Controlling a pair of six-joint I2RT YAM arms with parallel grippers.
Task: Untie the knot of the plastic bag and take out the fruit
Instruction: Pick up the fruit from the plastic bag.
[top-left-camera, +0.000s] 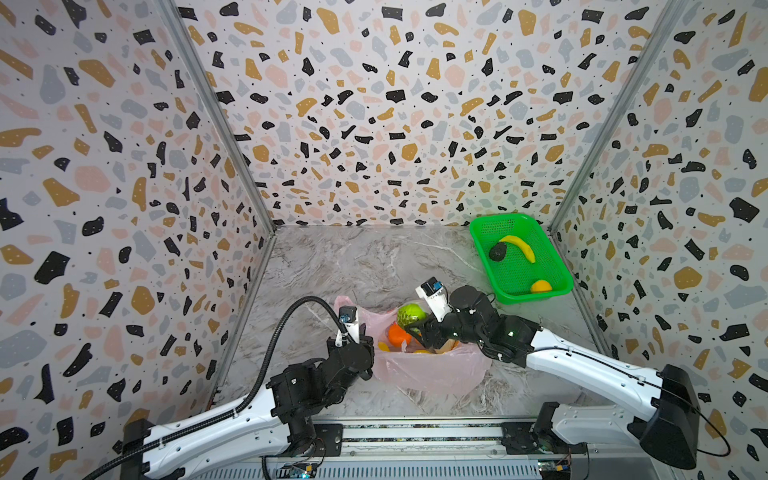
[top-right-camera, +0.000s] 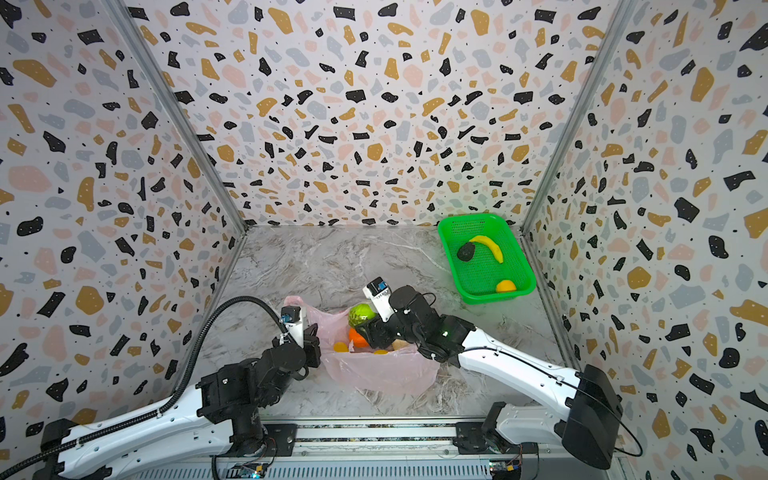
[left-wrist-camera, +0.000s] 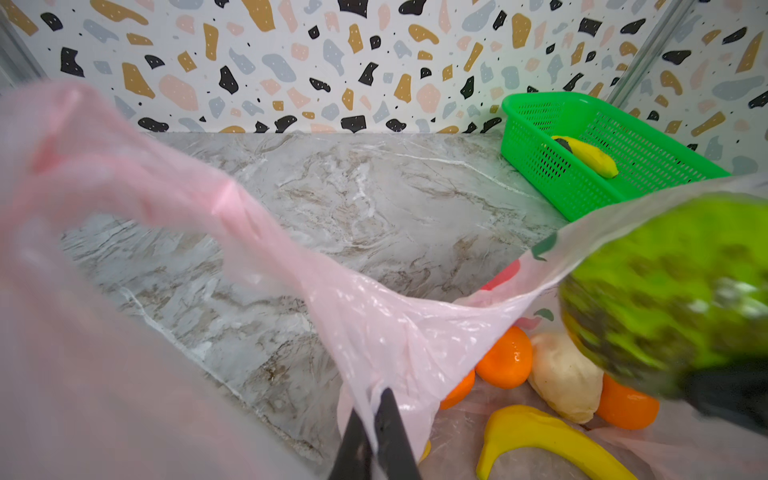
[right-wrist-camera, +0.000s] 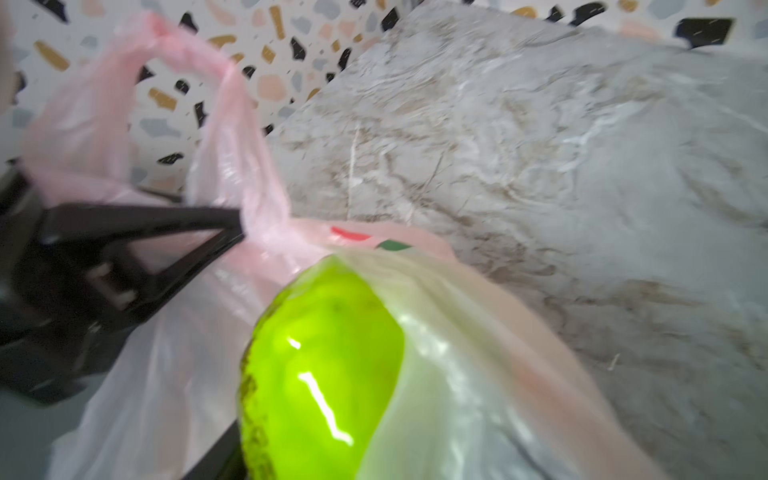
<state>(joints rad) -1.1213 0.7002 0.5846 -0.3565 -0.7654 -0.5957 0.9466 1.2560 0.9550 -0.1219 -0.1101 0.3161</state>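
Observation:
The pale pink plastic bag lies open near the table's front. The knot is out of view; one handle loop stands loose. My left gripper is shut on the bag's left side and holds it up. My right gripper is shut on the green-yellow fruit at the bag's mouth, with bag film draped against it. Inside the bag lie orange tangerines, a cream fruit and a yellow banana.
A green basket stands at the back right by the wall. It holds a blackish avocado, a banana and a small yellow-orange piece. Patterned walls close in three sides, and bare marble lies behind the bag.

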